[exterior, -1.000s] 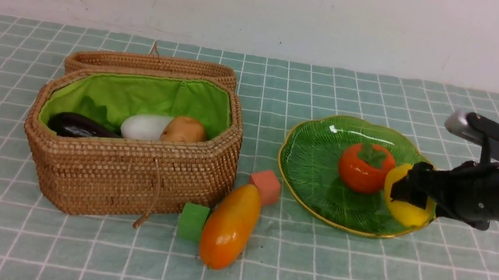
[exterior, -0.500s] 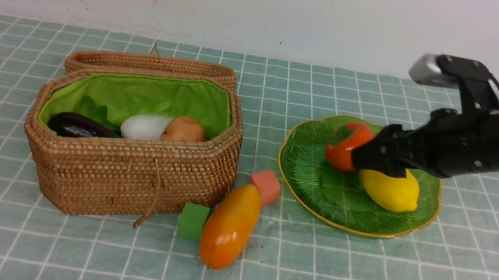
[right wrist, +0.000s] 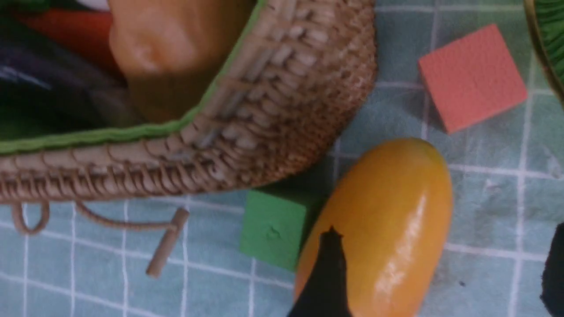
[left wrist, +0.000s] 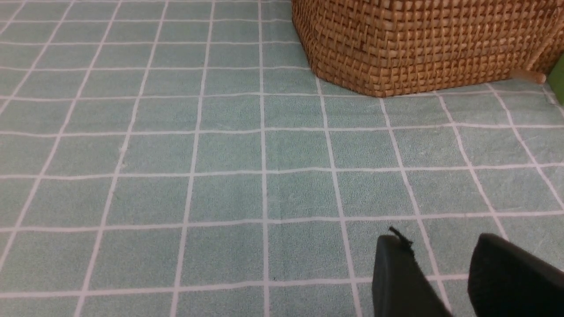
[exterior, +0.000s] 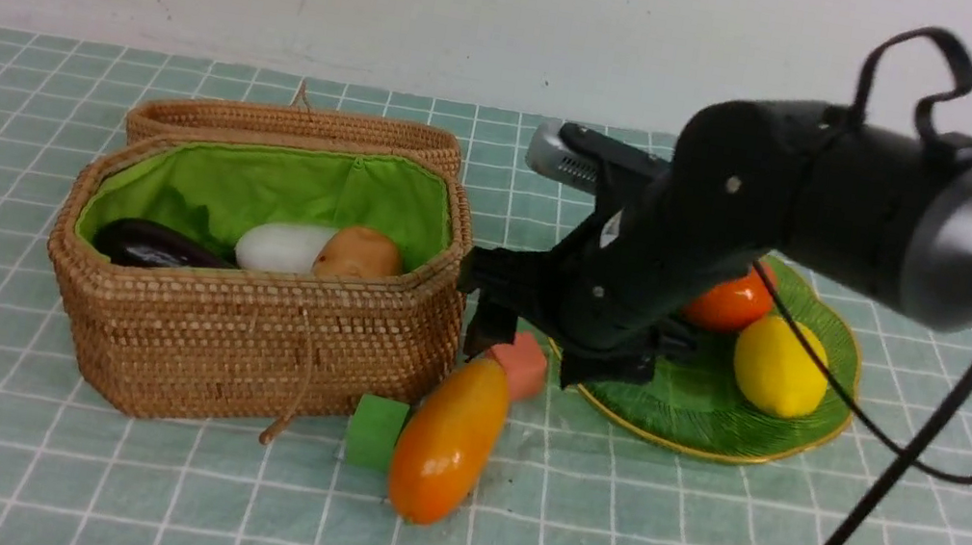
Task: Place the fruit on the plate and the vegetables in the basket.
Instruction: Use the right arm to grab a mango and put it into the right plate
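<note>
The right pincer (right wrist: 440,281) hangs open above the mango (exterior: 448,439) on the bench; closing askew, it might squirt the glossy fruit against the basket (exterior: 260,344) or green cube (exterior: 375,431).

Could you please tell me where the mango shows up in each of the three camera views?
Front view: the mango lies on the cloth, lower centre, in front of the basket's right end.
Left wrist view: not in it.
Right wrist view: lower right of centre, partly behind a dark pincer finger.
Shared landmark: the green cube touching the mango.
</note>
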`<action>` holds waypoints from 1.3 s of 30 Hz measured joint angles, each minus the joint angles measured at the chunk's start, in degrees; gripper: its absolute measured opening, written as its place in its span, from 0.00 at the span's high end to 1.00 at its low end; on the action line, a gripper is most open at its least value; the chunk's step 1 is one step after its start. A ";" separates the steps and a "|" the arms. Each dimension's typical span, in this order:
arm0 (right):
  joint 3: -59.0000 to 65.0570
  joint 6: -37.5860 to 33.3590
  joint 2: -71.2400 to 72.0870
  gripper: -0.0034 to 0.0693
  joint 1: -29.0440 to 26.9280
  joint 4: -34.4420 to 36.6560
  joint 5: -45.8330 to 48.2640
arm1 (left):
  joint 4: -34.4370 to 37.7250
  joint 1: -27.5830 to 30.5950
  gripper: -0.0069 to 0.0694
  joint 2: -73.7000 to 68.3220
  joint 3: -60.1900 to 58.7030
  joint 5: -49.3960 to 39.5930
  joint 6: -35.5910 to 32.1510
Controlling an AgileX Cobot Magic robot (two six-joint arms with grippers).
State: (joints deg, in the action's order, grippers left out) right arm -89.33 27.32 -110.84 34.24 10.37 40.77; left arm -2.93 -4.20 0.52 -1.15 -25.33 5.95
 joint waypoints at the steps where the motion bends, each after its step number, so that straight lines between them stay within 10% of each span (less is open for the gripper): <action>1: 0.00 0.56 -0.15 0.14 0.13 -0.15 -0.27 | 0.00 0.00 0.60 0.00 0.00 0.00 0.00; 22: -0.11 -6.30 -5.24 0.23 2.04 -0.65 3.37 | 0.00 0.00 0.60 0.00 0.00 0.00 0.00; 39: -0.58 -16.70 -1.80 0.23 -13.18 -4.59 -6.79 | 0.00 0.00 0.60 0.00 0.00 0.00 0.00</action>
State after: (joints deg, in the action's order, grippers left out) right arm -89.91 10.61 -112.64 21.06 5.78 33.98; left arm -2.93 -4.20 0.52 -1.15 -25.33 5.95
